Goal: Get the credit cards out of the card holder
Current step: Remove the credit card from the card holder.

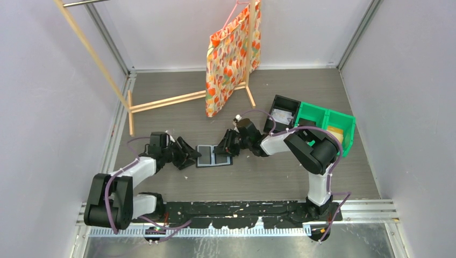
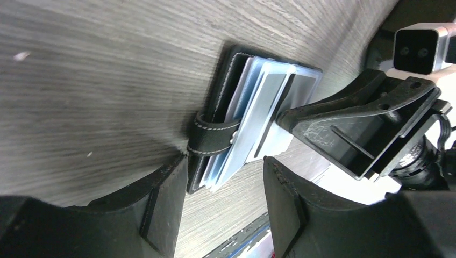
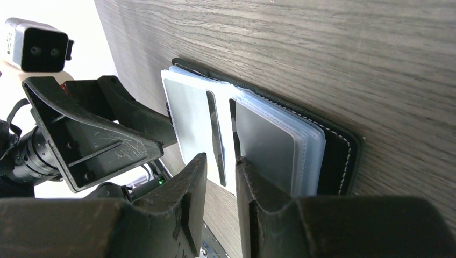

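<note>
Two halves of the small black bifold card holder (image 1: 214,156) lay open flat on the grey wood-grain worktop (image 1: 269,177), long axis left-right, black clasp tab (image 2: 212,140) pointing left. The left tool (image 1: 192,157) stood apart around that end. The right tool (image 3: 220,161) was nearly together at a pale grey card (image 3: 191,115); I could not tell whether it gripped.
</note>
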`<state>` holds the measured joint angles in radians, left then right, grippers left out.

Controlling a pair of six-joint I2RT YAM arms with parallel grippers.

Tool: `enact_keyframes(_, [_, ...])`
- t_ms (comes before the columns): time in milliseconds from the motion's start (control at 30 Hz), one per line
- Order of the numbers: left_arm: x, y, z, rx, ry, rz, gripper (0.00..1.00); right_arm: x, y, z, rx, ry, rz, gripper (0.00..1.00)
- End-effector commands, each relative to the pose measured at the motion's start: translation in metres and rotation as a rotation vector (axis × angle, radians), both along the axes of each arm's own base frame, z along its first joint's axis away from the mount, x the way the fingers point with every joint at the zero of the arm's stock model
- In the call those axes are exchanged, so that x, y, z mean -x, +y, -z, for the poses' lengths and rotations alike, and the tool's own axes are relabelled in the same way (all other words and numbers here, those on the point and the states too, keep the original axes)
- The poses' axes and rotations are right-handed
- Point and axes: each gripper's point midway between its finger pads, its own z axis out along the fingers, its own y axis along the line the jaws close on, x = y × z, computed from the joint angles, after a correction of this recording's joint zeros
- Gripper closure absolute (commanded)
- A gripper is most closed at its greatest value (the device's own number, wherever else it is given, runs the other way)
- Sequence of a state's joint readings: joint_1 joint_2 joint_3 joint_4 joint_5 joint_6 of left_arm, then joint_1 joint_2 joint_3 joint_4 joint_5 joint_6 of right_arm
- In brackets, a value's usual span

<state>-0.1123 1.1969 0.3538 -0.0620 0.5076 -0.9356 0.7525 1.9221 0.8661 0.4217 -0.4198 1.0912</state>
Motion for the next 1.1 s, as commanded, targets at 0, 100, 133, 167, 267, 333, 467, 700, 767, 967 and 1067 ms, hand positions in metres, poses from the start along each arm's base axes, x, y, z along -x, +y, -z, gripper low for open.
enact_keyframes(0, [-0.008, -0.008, 0.004, 0.041, -0.031, 0.017, 0.44, -0.005, -0.007, 0.008, 0.056, -0.009, 0.023, 0.68])
enact_keyframes(100, [-0.014, -0.014, 0.005, 0.078, -0.033, 0.030, 0.44, -0.003, -0.008, 0.017, 0.065, 0.009, 0.030, 0.68])
enact_keyframes(133, [-0.016, -0.015, 0.005, 0.092, -0.037, 0.030, 0.45, -0.003, -0.009, 0.018, 0.063, 0.014, 0.032, 0.68])
enact_keyframes(167, [-0.019, -0.017, 0.005, 0.106, -0.043, 0.030, 0.46, -0.002, -0.009, 0.020, 0.063, 0.019, 0.033, 0.68])
enact_keyframes(267, [-0.025, -0.022, 0.001, 0.135, -0.068, 0.035, 0.48, -0.001, -0.009, 0.022, 0.061, 0.026, 0.032, 0.68])
enact_keyframes(333, [-0.027, -0.027, -0.003, 0.147, -0.083, 0.047, 0.50, -0.001, -0.009, 0.026, 0.066, 0.032, 0.032, 0.68])
enact_keyframes(467, [-0.030, -0.039, -0.015, 0.162, -0.119, 0.082, 0.55, 0.001, -0.009, 0.031, 0.070, 0.044, 0.030, 0.68])
enact_keyframes(700, [-0.026, -0.032, -0.019, -0.056, -0.135, 0.097, 0.56, 0.001, -0.010, 0.030, 0.064, 0.043, 0.034, 0.69])
enact_keyframes(767, [-0.021, -0.029, -0.028, -0.146, -0.168, 0.109, 0.53, 0.002, -0.011, 0.029, 0.064, 0.041, 0.032, 0.68])
enact_keyframes(967, [-0.018, -0.032, -0.042, -0.171, -0.207, 0.142, 0.47, 0.002, -0.011, 0.029, 0.066, 0.039, 0.033, 0.68])
enact_keyframes(1067, [-0.017, -0.037, -0.038, -0.163, -0.192, 0.167, 0.45, 0.003, -0.011, 0.029, 0.064, 0.039, 0.032, 0.68])
